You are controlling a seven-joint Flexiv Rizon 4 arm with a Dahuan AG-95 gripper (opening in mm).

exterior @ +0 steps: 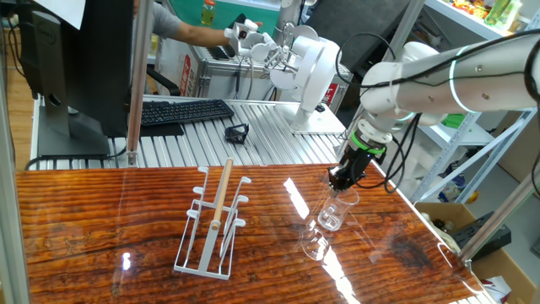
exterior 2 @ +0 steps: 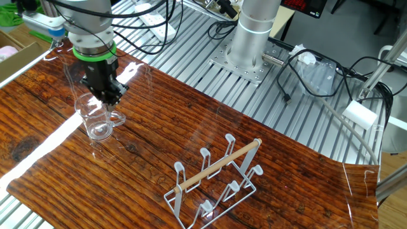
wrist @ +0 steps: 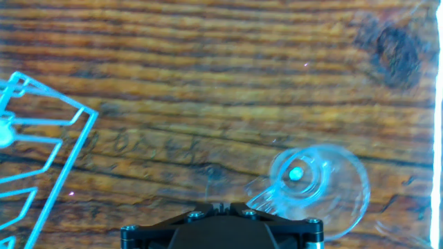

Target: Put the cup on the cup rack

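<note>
The cup [exterior: 332, 213] is a clear glass with a small side handle. It hangs tilted just above the wooden table [exterior: 101, 219], right of the rack. My gripper [exterior: 344, 179] is directly above it, its fingers closed at the cup's handle side. In the other fixed view the gripper [exterior 2: 107, 95] sits over the cup [exterior 2: 95, 121]. In the hand view the cup [wrist: 318, 187] lies right of the closed gripper [wrist: 221, 206]. The white wire cup rack [exterior: 211, 224] with its wooden rod stands mid-table; it also shows in the other fixed view [exterior 2: 216, 175] and at the hand view's left edge [wrist: 34, 152].
Behind the wooden table lies a ribbed metal surface with a keyboard [exterior: 181, 111], a monitor [exterior: 76, 59], a small black object [exterior: 237, 132] and a white robot [exterior: 308, 67]. The arm's base [exterior 2: 251, 38] and cables [exterior 2: 318, 70] are at the back. A person's arm shows far behind.
</note>
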